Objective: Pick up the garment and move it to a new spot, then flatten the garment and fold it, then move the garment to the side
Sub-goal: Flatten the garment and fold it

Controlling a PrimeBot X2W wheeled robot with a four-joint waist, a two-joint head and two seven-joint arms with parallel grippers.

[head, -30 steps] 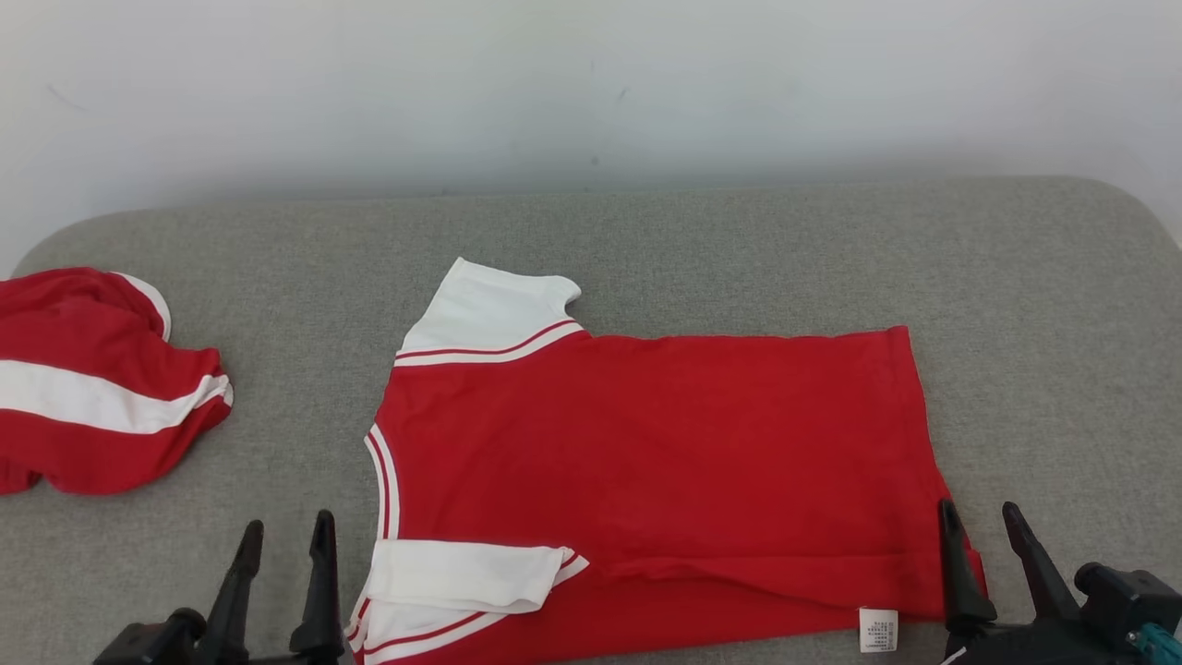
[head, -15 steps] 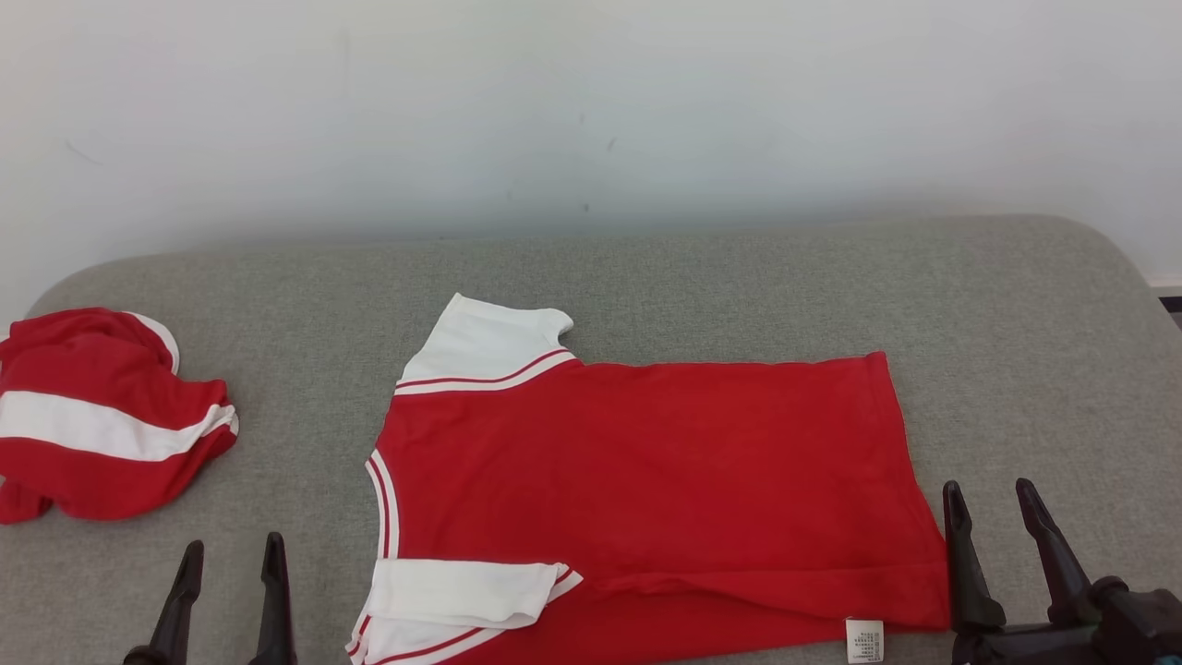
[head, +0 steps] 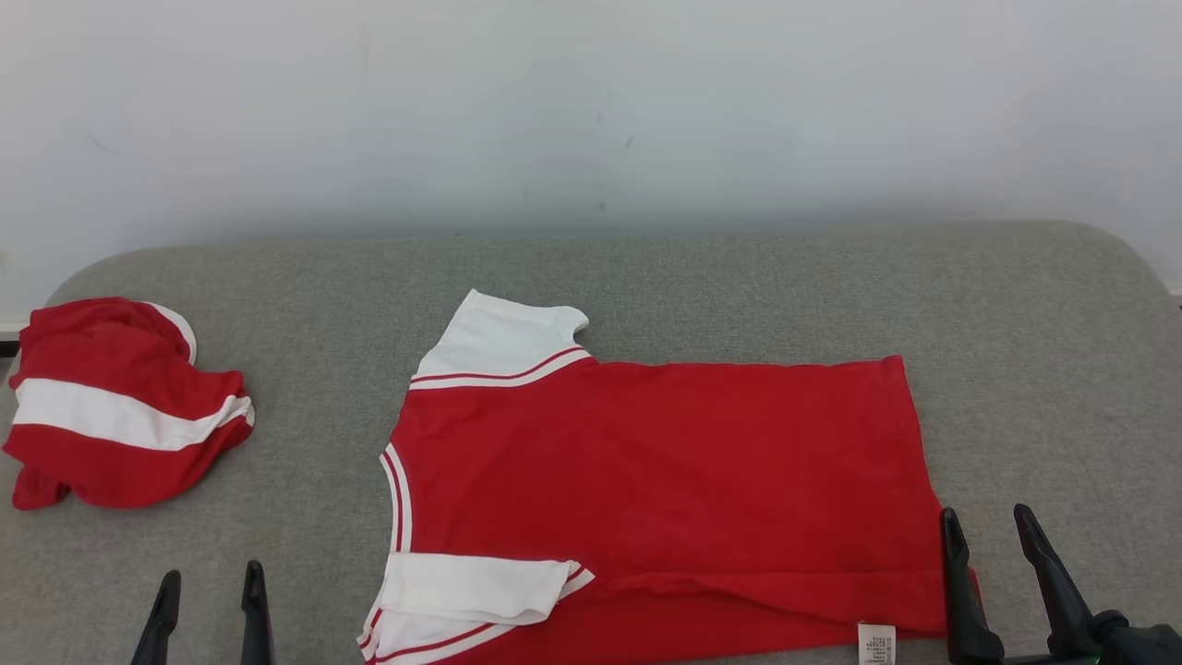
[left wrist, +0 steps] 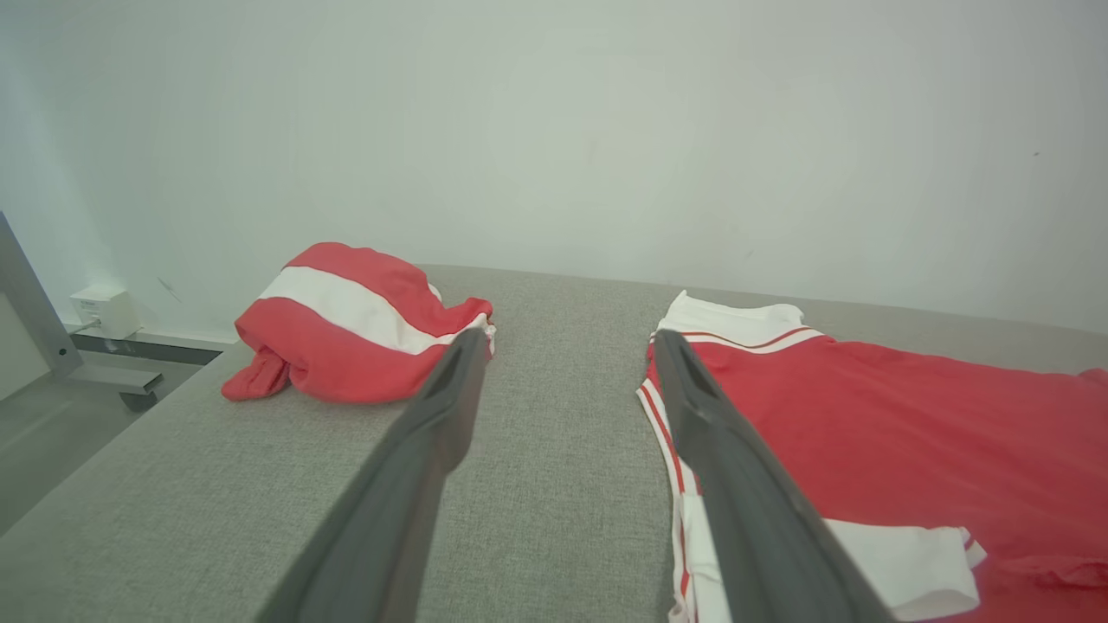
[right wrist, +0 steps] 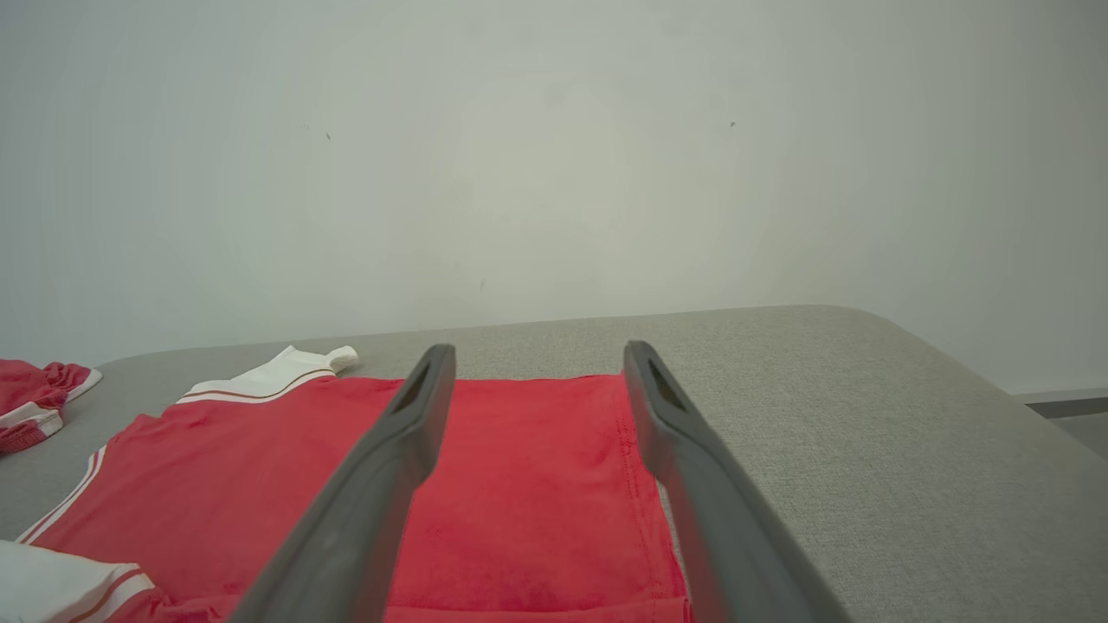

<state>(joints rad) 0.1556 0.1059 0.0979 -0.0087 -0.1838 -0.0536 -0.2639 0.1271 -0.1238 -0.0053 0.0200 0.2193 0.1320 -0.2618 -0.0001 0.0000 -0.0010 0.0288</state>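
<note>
left gripper (head: 211, 570): mine. Fingers apart, nothing between them. Raised at my near left over bare grey cushion (head: 739, 277), just beside the collar end of the garment (head: 665, 462), not touching it.
right gripper (head: 983, 511): fingers apart too, empty. In the head view my inner finger overlaps the near hem corner; contact or not, I can't tell. In the right wrist view the hem edge runs up between my two fingers.
garment position: red tee with white sleeves, spread in the middle of the cushion, straight in front of me.
long axis: left-right across me, parallel to the wall (head: 591, 92).
pointing: collar (head: 395, 489) toward my left, hem (head: 914, 443) toward my right.
far sleeve (head: 503, 337): sticks out toward the wall, not folded in.
near sleeve (head: 471, 586): turned in over the body. A ridge runs along the near long edge and the care tag (head: 875, 642) shows at the near hem corner, so I judge the near side is already folded over.
done (my read): moved to its spot, flattened (body looks smooth), first lengthwise fold in.
left (my read): fold in the far side with its sleeve, then fold crosswise collar-to-hem, then shift it to the side.
bundle (head: 120, 406): crumpled red-and-white cloth at my far left on the cushion, well apart from the garment. Maybe the side pile, only a guess.
next grab (my read): both of my grippers sit at the near edge, one at each end, so the far edge needs a reach across.
</note>
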